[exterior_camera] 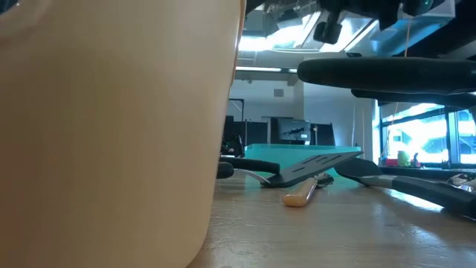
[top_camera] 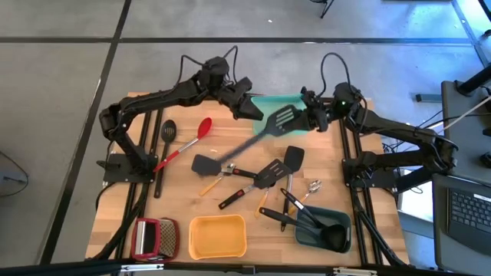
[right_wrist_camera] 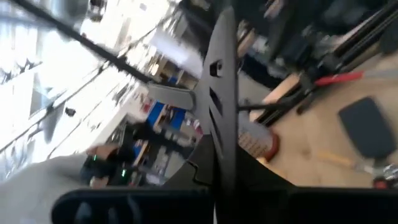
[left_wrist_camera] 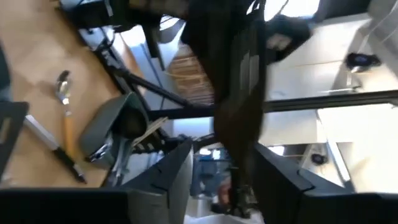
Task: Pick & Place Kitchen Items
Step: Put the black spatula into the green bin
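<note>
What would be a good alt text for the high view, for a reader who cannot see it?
Seen from above, the right pincer holds a black slotted turner in the air over a teal tray, with the left pincer close beside it. Below, a red spoon and other black utensils lie on the wooden table, with a yellow tray at its near edge.

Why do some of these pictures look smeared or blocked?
High view: the slotted turner at the right gripper has a streaked, blurred handle. Low view: the yellow tray sits close, filling the left half; bright windows glare at right. Both wrist views are partly motion-blurred.
</note>
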Robot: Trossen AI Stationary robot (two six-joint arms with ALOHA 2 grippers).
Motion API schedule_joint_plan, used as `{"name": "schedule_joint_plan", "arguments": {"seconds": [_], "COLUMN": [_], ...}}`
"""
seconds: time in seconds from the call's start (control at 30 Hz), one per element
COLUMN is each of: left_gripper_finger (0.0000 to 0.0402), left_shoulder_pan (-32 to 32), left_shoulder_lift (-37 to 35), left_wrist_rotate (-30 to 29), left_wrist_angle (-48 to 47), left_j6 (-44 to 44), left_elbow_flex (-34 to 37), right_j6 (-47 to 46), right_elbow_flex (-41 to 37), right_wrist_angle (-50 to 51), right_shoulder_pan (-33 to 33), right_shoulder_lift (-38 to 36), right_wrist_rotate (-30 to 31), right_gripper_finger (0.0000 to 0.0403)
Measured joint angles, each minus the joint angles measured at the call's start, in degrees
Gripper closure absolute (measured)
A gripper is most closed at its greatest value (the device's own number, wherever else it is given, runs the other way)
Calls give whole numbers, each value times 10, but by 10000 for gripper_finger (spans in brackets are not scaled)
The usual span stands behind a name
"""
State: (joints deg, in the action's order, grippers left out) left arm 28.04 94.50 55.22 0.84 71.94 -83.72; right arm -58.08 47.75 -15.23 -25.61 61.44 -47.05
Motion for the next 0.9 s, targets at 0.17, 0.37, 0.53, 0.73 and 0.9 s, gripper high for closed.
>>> {"name": "schedule_joint_plan", "arguments": {"seconds": [0.17, 0.37, 0.53, 0.73, 0.9], "left_gripper_finger": [217, 204, 215, 234, 251], "left_shoulder_pan": [27, 55, 63, 49, 13], "left_shoulder_lift": [0, -2, -10, -37, -59], "left_wrist_rotate": [-1, -9, -52, -185, -443], "left_wrist_angle": [-24, -25, -43, -216, -462], "left_j6": [-64, -160, -264, -448, -669], "left_elbow_flex": [0, 0, 0, 0, 0], "right_j6": [-28, -39, -19, -2, 0], "right_elbow_flex": [0, 0, 0, 0, 0], "right_wrist_angle": [18, 136, 274, 390, 393], "right_shoulder_pan": [3, 2, 1, -12, -37], "right_shoulder_lift": [0, 0, 0, 0, 0], "right_wrist_rotate": [12, 94, 171, 265, 276], "right_gripper_finger": [398, 398, 398, 398, 398]}}
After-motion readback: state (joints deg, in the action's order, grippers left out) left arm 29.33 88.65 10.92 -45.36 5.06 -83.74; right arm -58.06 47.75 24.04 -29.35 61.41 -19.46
